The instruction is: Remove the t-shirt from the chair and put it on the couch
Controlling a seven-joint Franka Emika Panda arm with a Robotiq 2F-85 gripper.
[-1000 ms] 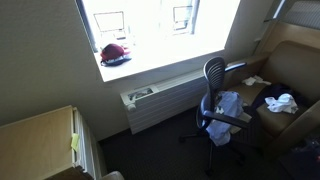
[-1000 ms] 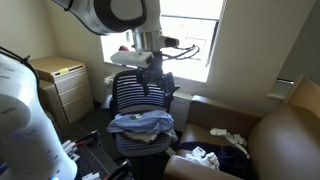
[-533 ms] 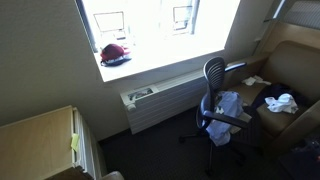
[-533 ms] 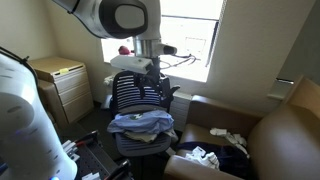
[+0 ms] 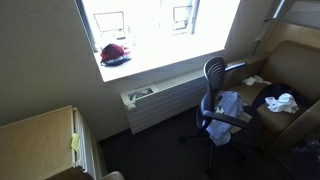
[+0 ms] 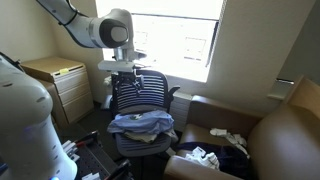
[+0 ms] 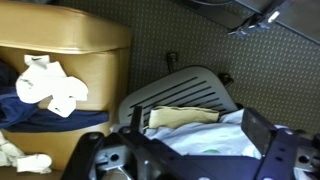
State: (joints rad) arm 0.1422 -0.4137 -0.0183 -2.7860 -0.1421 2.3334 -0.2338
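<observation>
One pale-blue t-shirt (image 6: 140,123) lies bunched on the office chair (image 6: 140,92) seat. Above the backrest hovers the gripper (image 6: 124,70), fingers spread, empty. Approach step, I judge: next, descend and pinch a fold, then carry to the couch (image 6: 275,140).

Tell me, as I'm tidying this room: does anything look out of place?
The t-shirt lies crumpled on the seat of the office chair, and white cloths are strewn loose on the couch.
</observation>
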